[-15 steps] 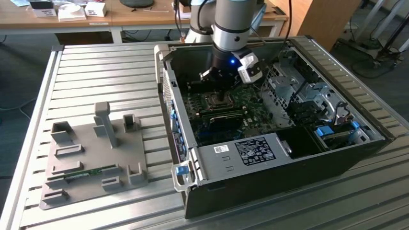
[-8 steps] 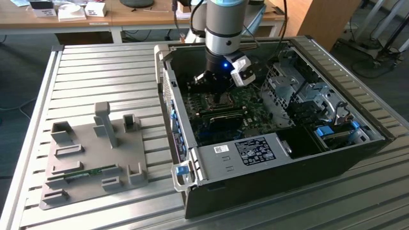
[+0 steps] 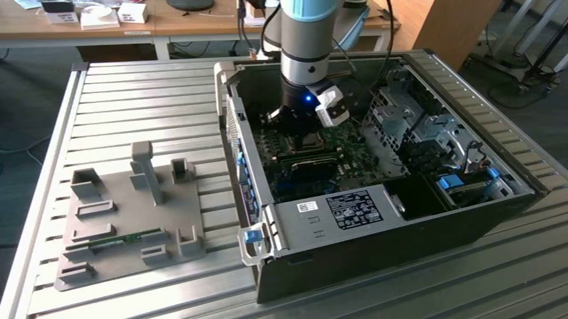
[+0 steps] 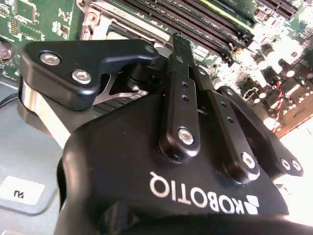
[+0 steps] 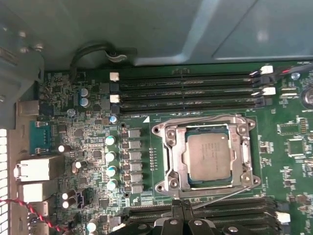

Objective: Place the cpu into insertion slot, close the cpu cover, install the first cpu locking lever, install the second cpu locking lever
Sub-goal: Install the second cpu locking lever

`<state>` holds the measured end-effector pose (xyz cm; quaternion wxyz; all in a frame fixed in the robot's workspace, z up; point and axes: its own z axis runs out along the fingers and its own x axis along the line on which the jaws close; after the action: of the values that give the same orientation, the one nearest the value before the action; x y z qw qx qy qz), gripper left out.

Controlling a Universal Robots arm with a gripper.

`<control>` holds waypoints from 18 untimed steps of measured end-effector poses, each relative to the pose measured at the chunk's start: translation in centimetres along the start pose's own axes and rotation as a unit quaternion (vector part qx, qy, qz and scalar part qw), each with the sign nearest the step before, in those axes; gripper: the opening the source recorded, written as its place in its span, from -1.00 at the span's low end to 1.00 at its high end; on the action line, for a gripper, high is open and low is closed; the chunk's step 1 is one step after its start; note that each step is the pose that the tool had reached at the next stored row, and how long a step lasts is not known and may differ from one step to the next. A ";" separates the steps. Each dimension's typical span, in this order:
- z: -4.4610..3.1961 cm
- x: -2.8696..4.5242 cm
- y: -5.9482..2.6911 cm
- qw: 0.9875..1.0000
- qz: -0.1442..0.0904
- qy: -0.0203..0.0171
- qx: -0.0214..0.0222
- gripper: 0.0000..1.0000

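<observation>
CPU (image 5: 209, 156) already sitting in the insertion slot (image 5: 172, 161), cover (image 5: 205, 126) down, levers apparently unlatched. Gripper (image 4: 182, 41) hovering above, fingers (image 4: 182, 88) together, holding nothing.

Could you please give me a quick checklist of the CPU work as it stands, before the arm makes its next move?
1. The cpu sits in the insertion slot: ok.
2. The cpu cover is down around the chip: ok.
3. Both locking levers latched: cannot tell.
4. The gripper holds nothing: ok.
5. The gripper is over the green board inside the computer case: ok.
</observation>
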<state>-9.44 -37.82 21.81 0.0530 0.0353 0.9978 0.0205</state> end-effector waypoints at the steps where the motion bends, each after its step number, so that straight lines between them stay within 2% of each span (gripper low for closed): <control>1: 0.16 0.17 -0.02 1.000 0.000 -0.001 0.000 -0.79; 11: 1.26 0.93 -0.09 1.000 0.000 -0.001 0.000 -0.79; 14: 1.36 0.97 -0.07 1.000 0.000 -0.002 0.000 -0.79; 18: 1.44 0.99 0.01 1.000 0.000 -0.002 -0.005 -0.79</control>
<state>-10.27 -37.68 20.28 0.0554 0.0355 0.9975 0.0257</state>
